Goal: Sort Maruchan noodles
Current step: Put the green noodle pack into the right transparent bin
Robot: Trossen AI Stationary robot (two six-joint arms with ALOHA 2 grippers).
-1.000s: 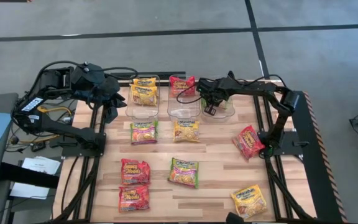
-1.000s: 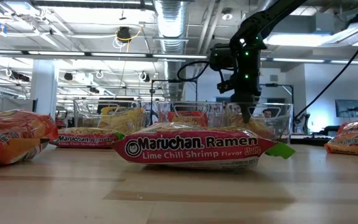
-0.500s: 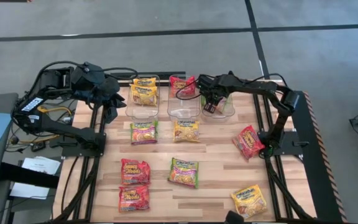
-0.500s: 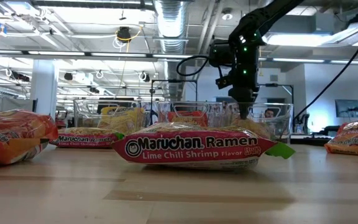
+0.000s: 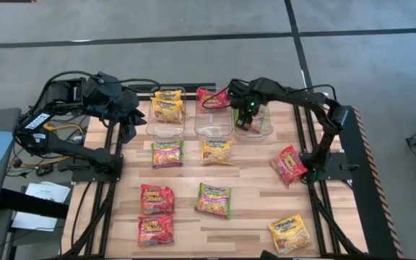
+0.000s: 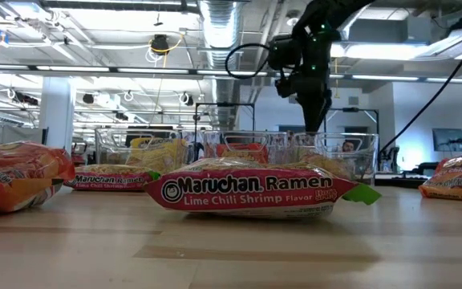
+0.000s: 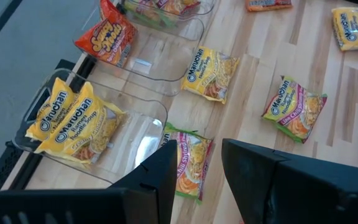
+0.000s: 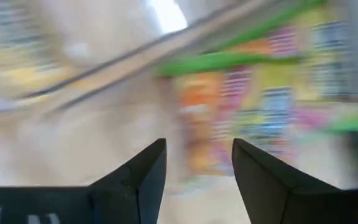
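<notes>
Overhead pipes and strip lights run off behind the wooden table (image 5: 251, 180), where loose Maruchan noodles (image 5: 214, 199) lie scattered in front of three clear bins. The right claw (image 5: 245, 119) hangs over the right bin (image 5: 266, 128), its fingers spread and holding nothing, with a green-edged packet (image 8: 272, 99) lying just beneath. I'd lift straight up clear of the rim before swinging toward another packet. The left claw (image 7: 197, 168) waits beside the left bin (image 5: 149, 128), part open and empty.
</notes>
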